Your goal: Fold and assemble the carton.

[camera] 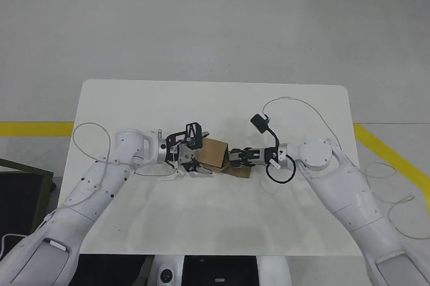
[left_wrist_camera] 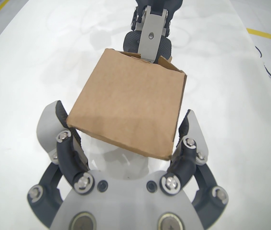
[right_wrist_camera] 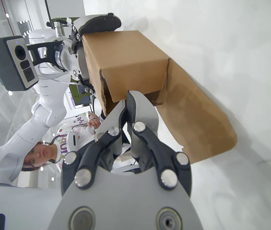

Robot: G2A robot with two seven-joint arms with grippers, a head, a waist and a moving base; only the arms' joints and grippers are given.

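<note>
Two grippers meet at the carton point(camera: 213, 153), which sits near the middle of the top view's frame, with the white table point(camera: 215, 100) around it.

Your left gripper point(left_wrist_camera: 123, 130) comes in from the left of that frame. Its fingers point(left_wrist_camera: 45, 130) are spread wide and straddle the carton's closed end, with one pad on each side, without clamping it.

Your right gripper point(right_wrist_camera: 128, 95) comes in from the right of the frame. Its fingers point(right_wrist_camera: 147, 111) are pressed together, with the tips at the carton's open end, just at the edge of one panel. You cannot tell whether any cardboard sits between them.

The carton is a brown box shape lying lengthwise between the two grippers, with a plain closed panel facing up. One long flap point(right_wrist_camera: 197, 125) extends from the open end, runs alongside your right gripper toward the right of the top view's frame and is held well above the table. You cannot tell whether the carton's underside rests on the table or is held above it.
</note>
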